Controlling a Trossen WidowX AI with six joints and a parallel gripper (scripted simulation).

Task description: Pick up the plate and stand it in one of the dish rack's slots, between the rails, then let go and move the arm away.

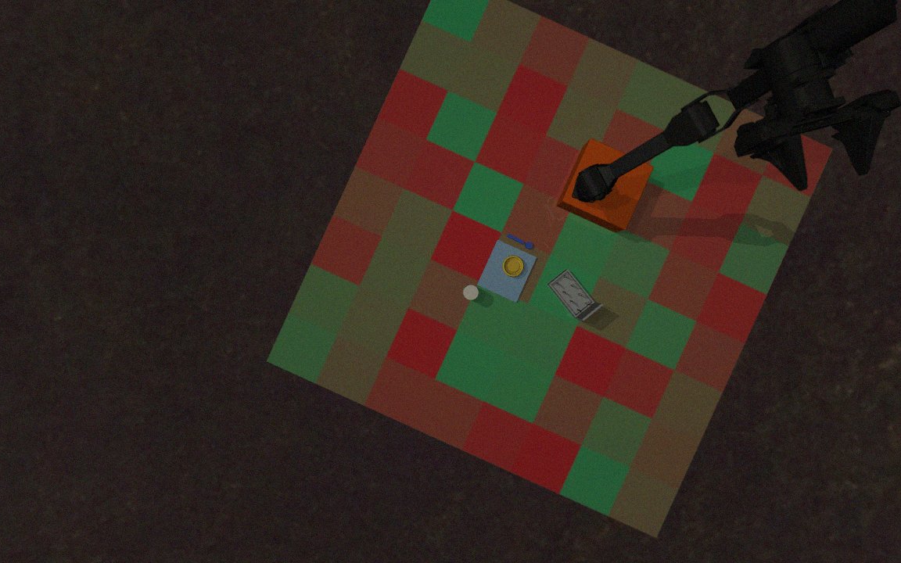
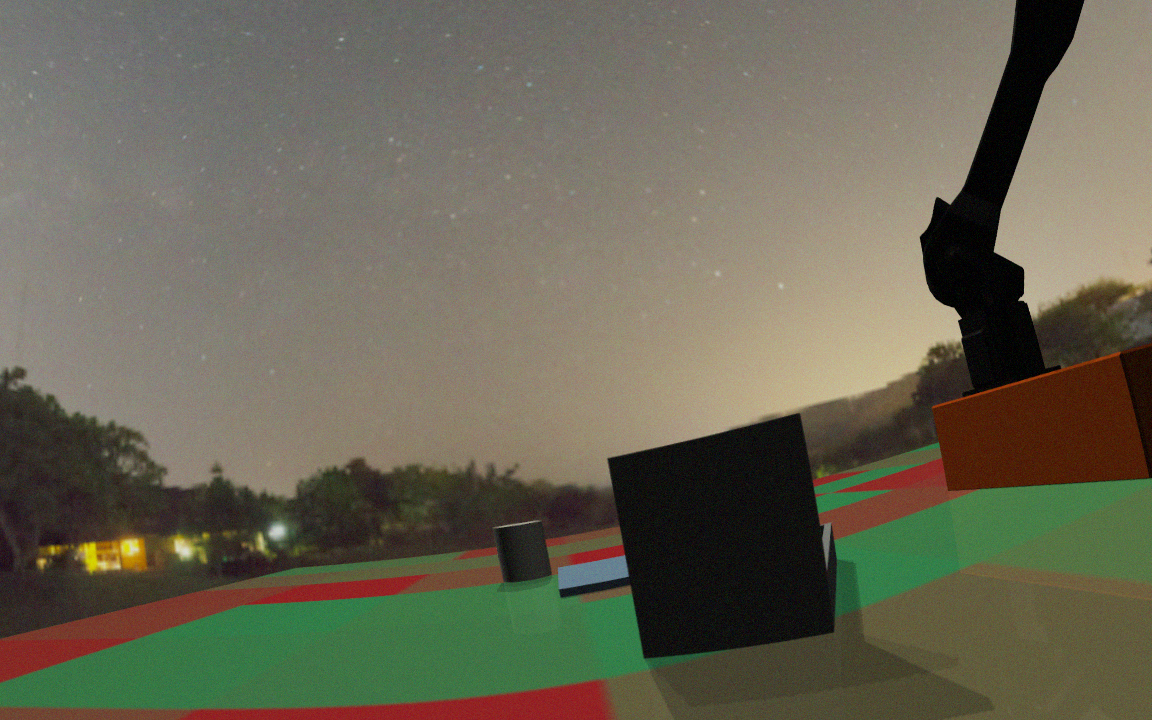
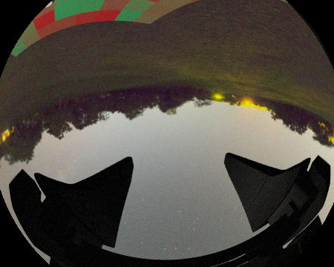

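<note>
The plate, which looks like a small round yellow dish (image 1: 513,266), lies on a light blue square slab (image 1: 499,283) (image 2: 593,574) in the top view. What seems to be the dish rack is a grey framed rectangular piece (image 1: 571,294) (image 2: 723,537) with a tall dark end panel; it stands to the right of the slab in the top view. Its slots and rails cannot be made out clearly. My gripper (image 1: 831,181) (image 3: 181,160) is open and empty, high up at the upper right, far from both. In the exterior view the gripper is out of view and the plate cannot be seen.
A blue spoon-like piece (image 1: 520,242) lies beside the slab's upper edge. A pale cylinder (image 1: 470,292) (image 2: 523,551) stands at its lower left. The arm's orange base block (image 1: 622,199) (image 2: 1041,429) is at the upper right of the patchwork mat (image 1: 496,392).
</note>
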